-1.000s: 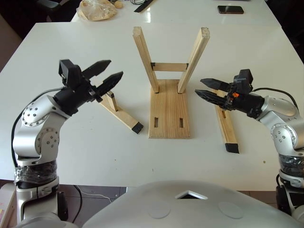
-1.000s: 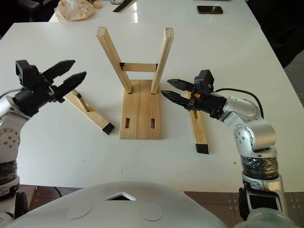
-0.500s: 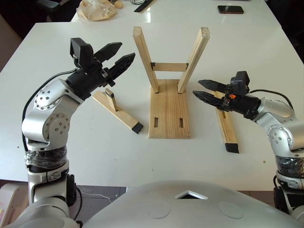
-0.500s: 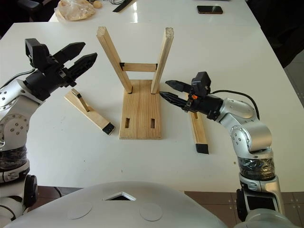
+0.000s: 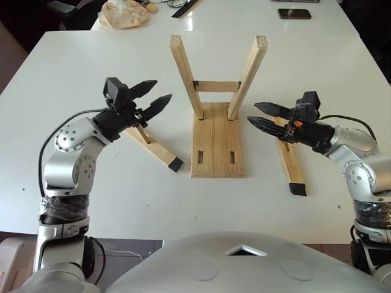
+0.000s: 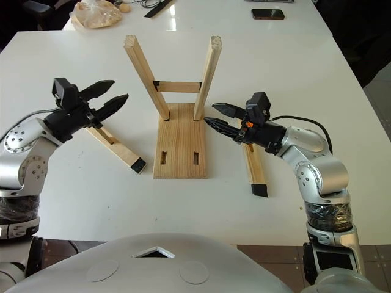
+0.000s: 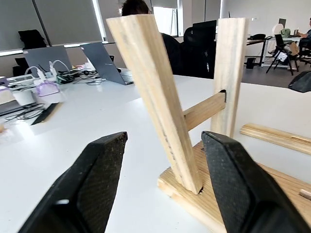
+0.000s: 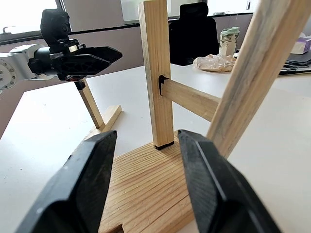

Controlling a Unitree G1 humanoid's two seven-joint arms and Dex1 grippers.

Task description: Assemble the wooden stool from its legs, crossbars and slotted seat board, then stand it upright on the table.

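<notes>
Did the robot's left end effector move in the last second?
Yes. The left end effector has shifted slightly sideways and a little lower, still well short of the seat board.

Seat board [image 5: 217, 146] flat mid-table, leg pair [image 5: 185, 73] plus crossbar [image 5: 218, 86] standing at its far end. Left pincer [image 5: 160, 90] and right pincer [image 5: 253, 112] part open, flanking it. Loose leg pieces [image 5: 156, 148] beneath each.

Bright even light, soft shadows, sheen on the table [image 5: 317, 61].
</notes>
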